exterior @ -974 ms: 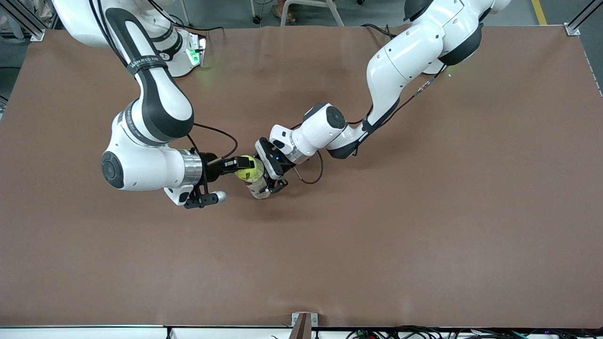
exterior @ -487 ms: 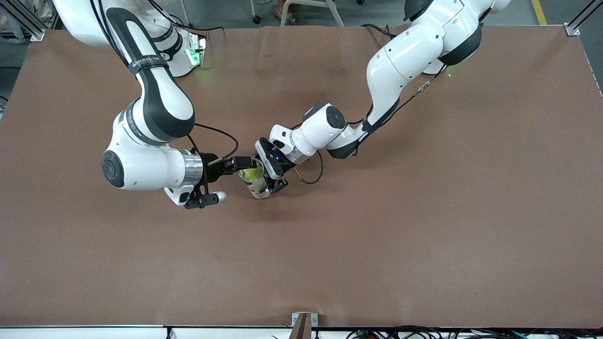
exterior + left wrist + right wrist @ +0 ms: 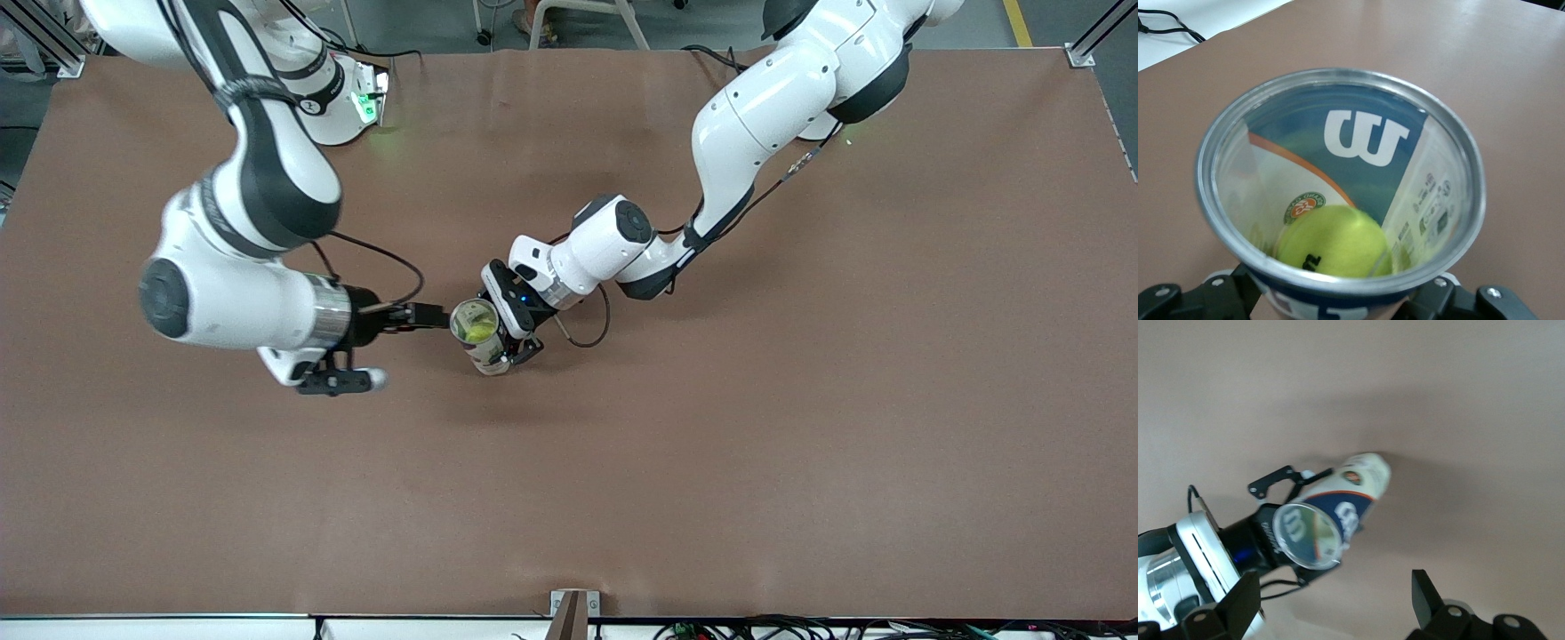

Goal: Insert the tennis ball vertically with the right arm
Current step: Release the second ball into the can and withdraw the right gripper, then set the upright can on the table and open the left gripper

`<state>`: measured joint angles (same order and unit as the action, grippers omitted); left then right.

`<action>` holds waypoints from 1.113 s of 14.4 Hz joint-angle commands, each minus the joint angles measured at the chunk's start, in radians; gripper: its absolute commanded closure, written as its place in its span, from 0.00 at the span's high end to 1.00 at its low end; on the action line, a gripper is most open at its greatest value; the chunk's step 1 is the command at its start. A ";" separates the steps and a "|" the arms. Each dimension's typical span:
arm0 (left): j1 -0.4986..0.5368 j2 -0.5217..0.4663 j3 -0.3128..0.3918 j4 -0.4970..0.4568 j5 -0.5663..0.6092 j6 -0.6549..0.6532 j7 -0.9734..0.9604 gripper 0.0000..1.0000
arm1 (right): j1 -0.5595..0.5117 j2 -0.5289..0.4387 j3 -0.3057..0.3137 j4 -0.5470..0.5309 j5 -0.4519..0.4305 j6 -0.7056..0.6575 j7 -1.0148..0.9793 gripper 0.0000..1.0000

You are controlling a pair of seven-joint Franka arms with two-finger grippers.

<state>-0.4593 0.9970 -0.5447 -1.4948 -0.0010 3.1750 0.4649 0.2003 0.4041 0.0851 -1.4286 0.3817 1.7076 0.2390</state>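
Yellow ball [image 3: 1335, 241] sits deep in the can [image 3: 480, 338], mid-table, clamped upright by the left gripper [image 3: 514, 327]. Right gripper [image 3: 430, 316], fingers apart beside the rim, should retreat level without clipping it.

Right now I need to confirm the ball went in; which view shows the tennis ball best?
The left wrist view: it looks straight into the open can, with the tennis ball resting inside. The front view shows only a small yellow-green patch in the can's mouth. In the right wrist view the ball is not clearly visible.
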 commanded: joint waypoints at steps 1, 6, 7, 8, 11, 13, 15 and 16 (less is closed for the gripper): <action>-0.007 0.002 -0.001 0.001 -0.027 0.008 0.000 0.85 | -0.109 -0.056 0.007 0.066 -0.116 -0.129 0.020 1.00; -0.007 0.002 -0.001 0.001 -0.030 0.005 0.000 0.85 | -0.267 -0.134 0.010 0.096 -0.289 -0.241 -0.033 1.00; -0.007 0.002 -0.001 0.001 -0.030 0.002 0.000 0.87 | -0.292 -0.143 0.009 0.096 -0.294 -0.244 -0.082 1.00; -0.007 0.002 -0.001 -0.001 -0.030 0.000 0.000 0.93 | -0.309 -0.154 0.008 0.096 -0.311 -0.247 -0.134 1.00; -0.002 -0.001 0.002 -0.002 -0.030 -0.021 0.000 1.00 | -0.325 -0.175 0.004 0.137 -0.423 -0.270 -0.156 1.00; 0.007 -0.018 0.003 -0.002 -0.028 -0.100 0.000 1.00 | -0.300 -0.200 -0.054 0.148 -0.463 -0.255 -0.158 1.00; 0.022 -0.040 0.009 -0.001 -0.028 -0.185 0.000 1.00 | -0.236 -0.223 -0.143 0.142 -0.452 -0.218 -0.156 1.00; 0.037 -0.056 0.009 -0.001 -0.027 -0.237 0.000 1.00 | -0.208 -0.234 -0.165 0.140 -0.457 -0.212 -0.158 1.00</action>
<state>-0.4431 0.9922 -0.5426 -1.4854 -0.0045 3.0345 0.4647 -0.0739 0.2069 -0.0156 -1.2722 -0.0539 1.4783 0.0866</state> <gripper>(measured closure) 0.000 0.000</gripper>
